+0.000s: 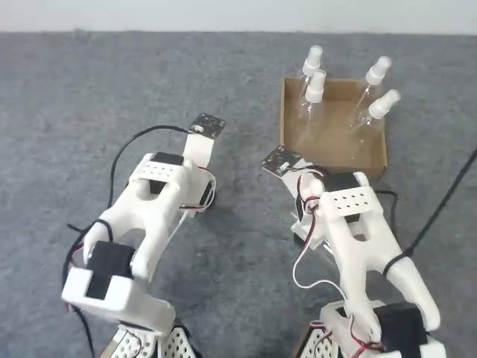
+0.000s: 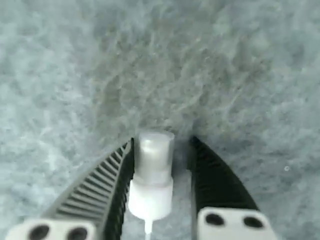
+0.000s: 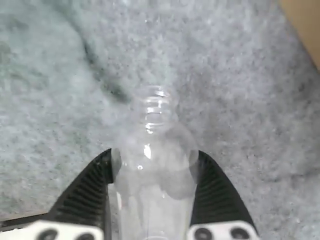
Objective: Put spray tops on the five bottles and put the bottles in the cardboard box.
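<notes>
left arm (image 1: 160, 198) is sitting well to the left of the cardboard box (image 1: 385, 145), out on the grey carpet (image 1: 89, 97). left gripper (image 2: 160, 145) is pointing down at the carpet, its fingers closing in on a white spray top (image 2: 152, 175). the ribbed finger is pressing against the top's side, while a thin strip of carpet is showing beside the other finger. the top's thin tube is pointing back toward the wrist.

right arm (image 1: 350, 216) is sitting just in front of the box's near left corner. right gripper (image 3: 155, 157) is clamping a clear bottle (image 3: 155, 170) by its body, both fingers touching its sides. the bottle's threaded neck is standing open, wearing no top, and is aiming away from the wrist over the carpet just outside the box.

the box is lying open, holding four clear bottles (image 1: 316, 88), each wearing a white spray top. two are leaning at the box's left side and two at its right.
</notes>
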Motion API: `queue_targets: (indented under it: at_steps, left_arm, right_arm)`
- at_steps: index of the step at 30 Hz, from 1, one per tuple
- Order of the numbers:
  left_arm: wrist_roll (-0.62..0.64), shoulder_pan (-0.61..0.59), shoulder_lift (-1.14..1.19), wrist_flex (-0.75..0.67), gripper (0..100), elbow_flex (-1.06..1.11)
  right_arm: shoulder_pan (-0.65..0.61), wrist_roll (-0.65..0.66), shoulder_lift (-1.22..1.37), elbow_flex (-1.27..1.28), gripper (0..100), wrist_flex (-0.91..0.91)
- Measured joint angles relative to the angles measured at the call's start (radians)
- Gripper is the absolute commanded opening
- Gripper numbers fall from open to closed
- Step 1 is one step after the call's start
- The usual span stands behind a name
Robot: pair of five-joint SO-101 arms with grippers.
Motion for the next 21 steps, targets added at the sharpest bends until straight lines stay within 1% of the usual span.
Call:
queue_targets:
  at_steps: [2, 7, 9, 14, 18, 21]
  left_arm:
    - [0.0, 0.006, 0.0, 0.002, 1, -0.006]
    - [0.003, 0.005, -0.032, 0.0, 1, -0.005]
    - [0.005, 0.0, -0.087, 0.0, 1, 0.02]
    - [0.026, 0.002, -0.279, 0.0, 1, 0.135]
    - [0.058, 0.002, -0.41, -0.003, 1, 0.218]
    - [0.068, 0.002, -0.473, -0.046, 1, 0.285]
  right_arm:
    - [0.0, 0.0, 0.0, 0.0, 0.9, 0.0]
    - [0.003, 0.0, 0.0, 0.0, 1.0, 0.0]
    - [-0.002, -0.009, 0.0, 0.0, 1.0, -0.018]
    - [-0.009, -0.095, 0.0, 0.0, 1.0, -0.115]
    - [-0.069, -0.153, 0.0, 0.0, 1.0, -0.181]
    - [-0.144, -0.167, 0.0, 0.0, 1.1, -0.199]
